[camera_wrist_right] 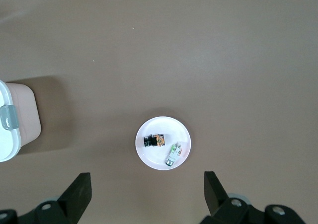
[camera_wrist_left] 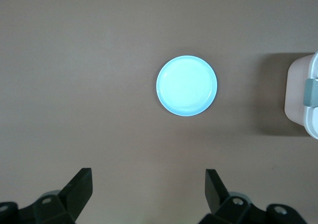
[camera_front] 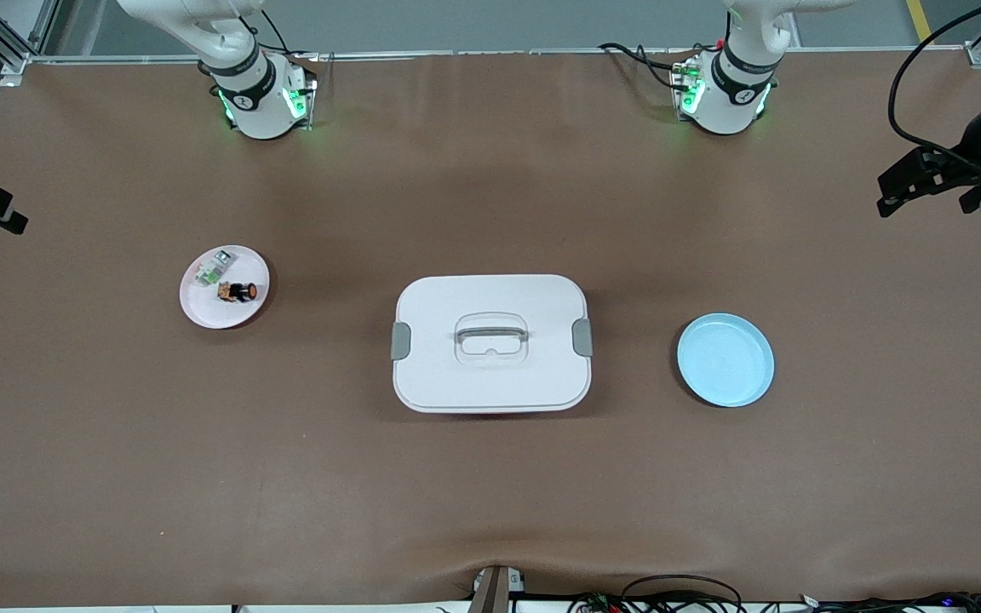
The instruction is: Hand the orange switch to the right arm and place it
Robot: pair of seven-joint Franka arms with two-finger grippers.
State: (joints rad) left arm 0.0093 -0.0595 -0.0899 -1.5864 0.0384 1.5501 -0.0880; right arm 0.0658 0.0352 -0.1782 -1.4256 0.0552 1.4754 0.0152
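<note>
The orange switch (camera_front: 238, 292) is a tiny black stub with an orange cap. It lies on its side on a small pale pink plate (camera_front: 216, 316) toward the right arm's end of the table. It also shows in the right wrist view (camera_wrist_right: 154, 141) on that plate (camera_wrist_right: 163, 126). My right gripper (camera_wrist_right: 146, 179) is open and empty, high above the table beside the pink plate. My left gripper (camera_wrist_left: 149, 177) is open and empty, high above bare table near a light blue plate (camera_wrist_left: 187, 86).
A small whitish-clear part with green (camera_front: 211, 271) lies on the pink plate beside the switch. A white lidded box with grey latches (camera_front: 490, 294) stands mid-table. The light blue plate (camera_front: 725, 359) holds nothing, toward the left arm's end.
</note>
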